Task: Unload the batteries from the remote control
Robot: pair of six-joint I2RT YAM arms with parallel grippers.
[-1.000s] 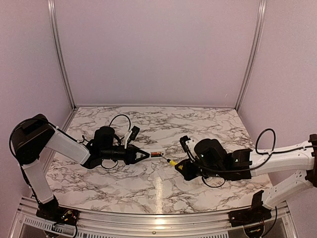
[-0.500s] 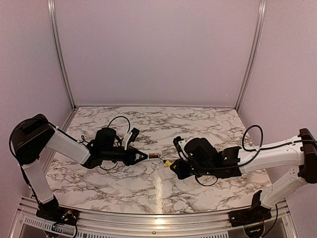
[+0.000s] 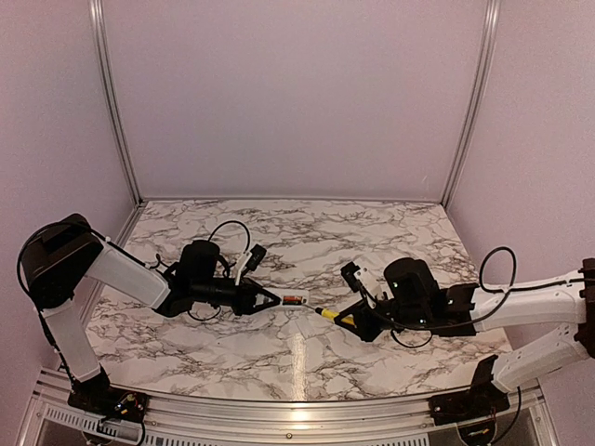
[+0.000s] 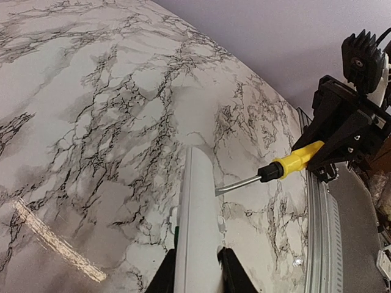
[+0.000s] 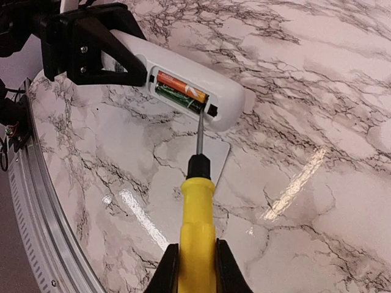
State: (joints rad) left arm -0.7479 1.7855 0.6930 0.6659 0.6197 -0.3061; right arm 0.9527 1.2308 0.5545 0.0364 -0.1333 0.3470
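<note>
My left gripper (image 3: 271, 298) is shut on the white remote control (image 3: 294, 299) and holds it on its side just above the table. In the right wrist view the remote (image 5: 226, 97) shows its open compartment with the orange-red battery (image 5: 181, 85) above the dark battery (image 5: 176, 97). My right gripper (image 5: 195, 262) is shut on the yellow-handled screwdriver (image 5: 197, 226). The screwdriver's metal tip touches the compartment's end by the dark cell. The left wrist view shows the remote (image 4: 198, 220) edge-on between my fingers (image 4: 165, 278), with the screwdriver (image 4: 293, 162) at its right; the batteries are hidden there.
A flat white rectangular plate (image 5: 211, 162) lies on the marble table under the screwdriver shaft. A metal rail (image 5: 30, 201) runs along the table's near edge. My right arm's body (image 3: 418, 297) lies low over the table at the right.
My right gripper with the screwdriver pushed left toward the remote, then drew back right. My left gripper and the remote shifted slightly nearer.
</note>
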